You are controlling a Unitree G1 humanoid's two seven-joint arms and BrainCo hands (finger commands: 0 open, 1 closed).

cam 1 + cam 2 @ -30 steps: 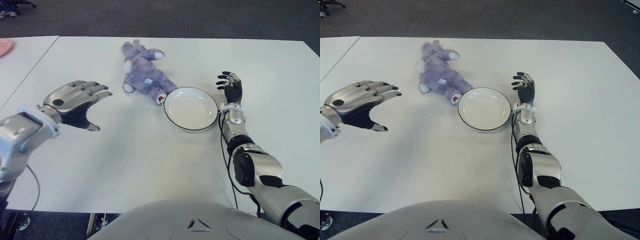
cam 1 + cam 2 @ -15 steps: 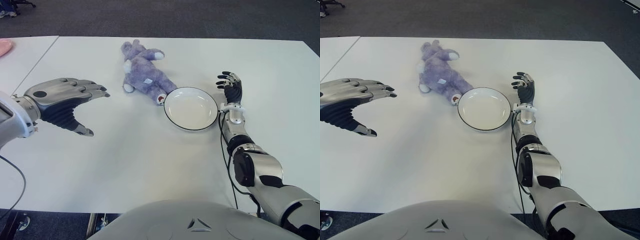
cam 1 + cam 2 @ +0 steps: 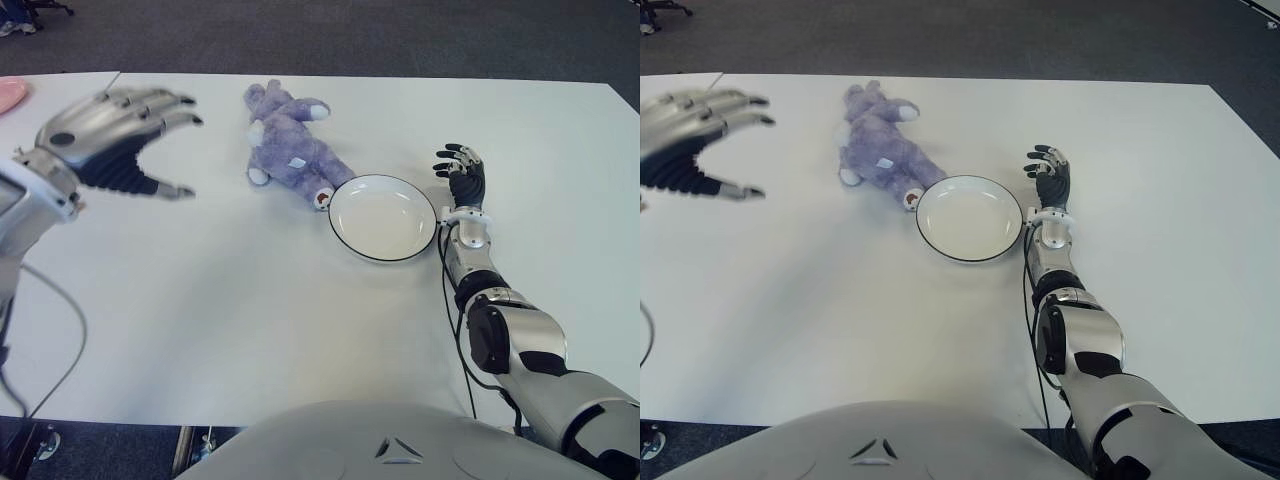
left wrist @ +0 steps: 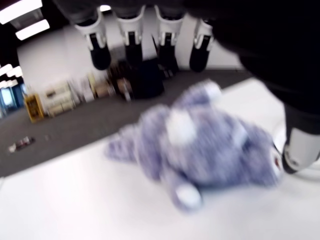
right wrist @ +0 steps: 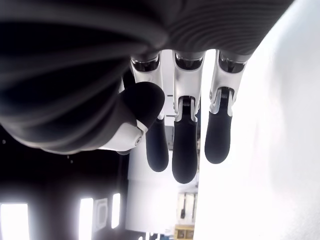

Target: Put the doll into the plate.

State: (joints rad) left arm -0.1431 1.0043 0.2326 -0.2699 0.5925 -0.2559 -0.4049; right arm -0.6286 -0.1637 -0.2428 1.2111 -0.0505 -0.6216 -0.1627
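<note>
A purple plush doll [image 3: 293, 148] with white paws lies on its side on the white table [image 3: 250, 300], its lower end touching the far-left rim of the plate. The white plate [image 3: 382, 217] with a dark rim holds nothing. My left hand [image 3: 120, 135] hovers above the table to the left of the doll, fingers spread and empty; its wrist view shows the doll [image 4: 205, 145] just ahead of the fingertips [image 4: 131, 42]. My right hand [image 3: 462, 172] shows just right of the plate, fingers relaxed and holding nothing.
A pink object [image 3: 8, 94] sits at the far left edge on a second white table. Dark carpet lies beyond the table's far edge. My right forearm [image 3: 500, 330] stretches along the table's right side.
My left hand has risen and moved away from me toward the far side, level with the doll. The doll, plate and right hand have not moved.
</note>
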